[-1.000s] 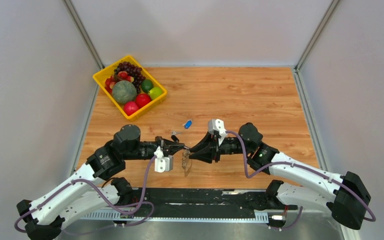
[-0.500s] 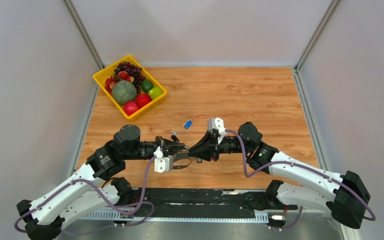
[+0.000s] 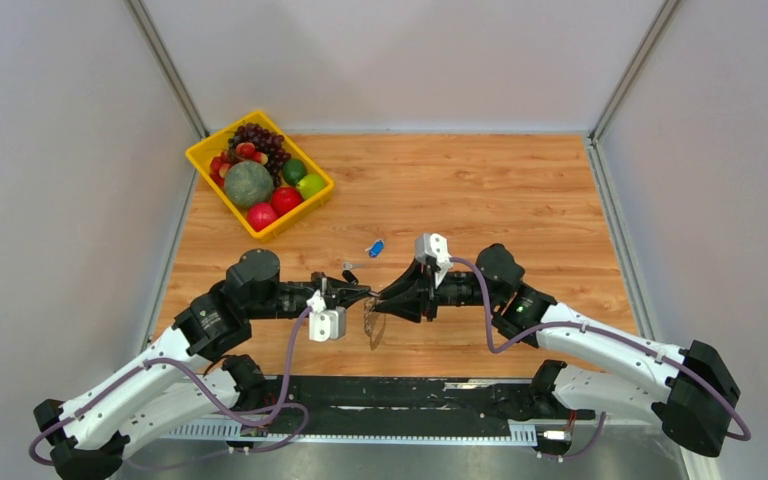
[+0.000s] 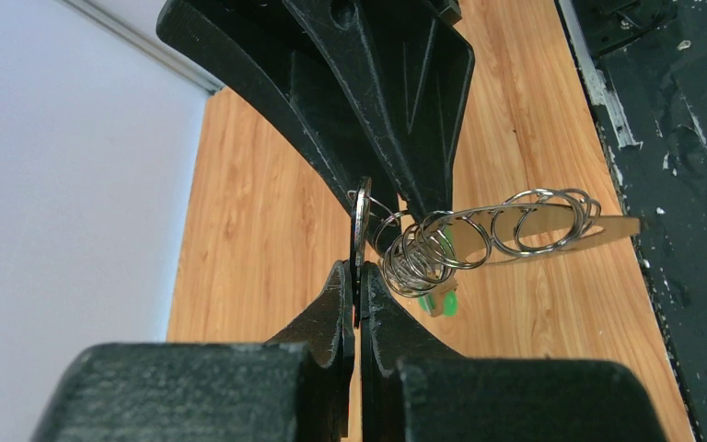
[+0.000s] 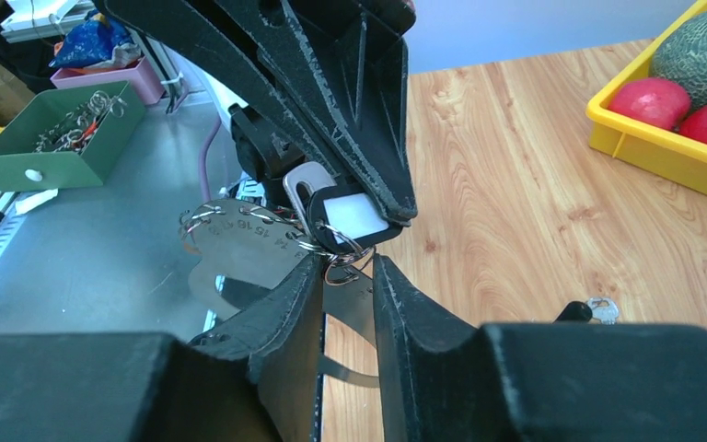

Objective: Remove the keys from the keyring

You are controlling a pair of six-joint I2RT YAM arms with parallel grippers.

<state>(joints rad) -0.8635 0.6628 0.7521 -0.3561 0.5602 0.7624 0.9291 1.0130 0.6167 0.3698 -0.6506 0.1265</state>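
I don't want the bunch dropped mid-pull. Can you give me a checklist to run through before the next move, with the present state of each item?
1. Left claw clamped on a flat key: ok, shut tight on it.
2. Right claw has a hold: cannot tell; it stands part open with metal in the gap.
3. That key off the rings: not ok, a ring threads it.
4. Rings and numbered plate lifted off the table: ok, they hang between the claws.
5. Loose key and blue-tagged key out of the way: ok, both lie beyond the claws.
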